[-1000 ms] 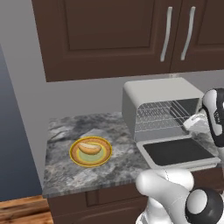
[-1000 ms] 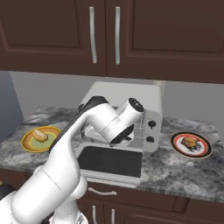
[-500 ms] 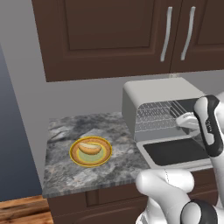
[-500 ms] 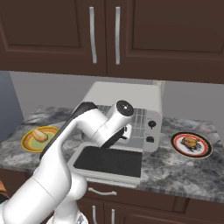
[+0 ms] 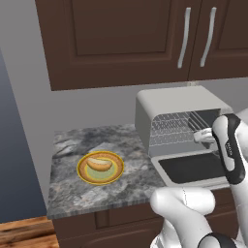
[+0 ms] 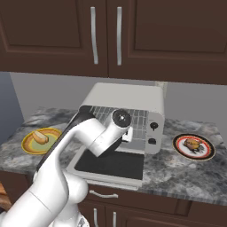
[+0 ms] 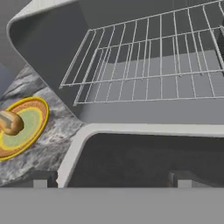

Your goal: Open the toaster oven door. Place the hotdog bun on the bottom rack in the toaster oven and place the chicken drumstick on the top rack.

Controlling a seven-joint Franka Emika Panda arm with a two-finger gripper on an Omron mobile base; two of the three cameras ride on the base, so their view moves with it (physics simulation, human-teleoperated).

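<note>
The toaster oven [image 5: 179, 109] is a boxy light-grey unit with rounded corners, standing on the grey marbled worktop [image 5: 87, 193] under dark brown wall cabinets [image 6: 57, 35]. Two dark knobs [image 6: 153, 133] sit one above the other on its right front panel. The toaster oven door [image 6: 108, 165] is folded all the way down, lying flat toward the front edge of the worktop with its dark glass window facing up. Inside the open cavity two silver wire grids span the width: the top rack [image 7: 153, 48] and, below it, the bottom rack [image 7: 144, 87], both bare.

The hotdog bun [image 5: 98, 164] is a tan-golden oblong roll with a paler split. It lies in a yellow plate [image 5: 82, 175] with a green centre, on the worktop to the left of the oven, its long axis running roughly left to right in the left base view. In the hand view it shows end-on at the left edge. The chicken drumstick [image 6: 193, 144] is a small brown-orange piece lying in a dark plate with a red rim [image 6: 179, 149], on the worktop to the right of the oven; which way its narrow end points is too small to tell.

The gripper [image 7: 112, 180] hangs in front of the oven's open mouth, above the lowered door, with its fingers [image 7: 40, 180] spread wide apart and nothing between them.
</note>
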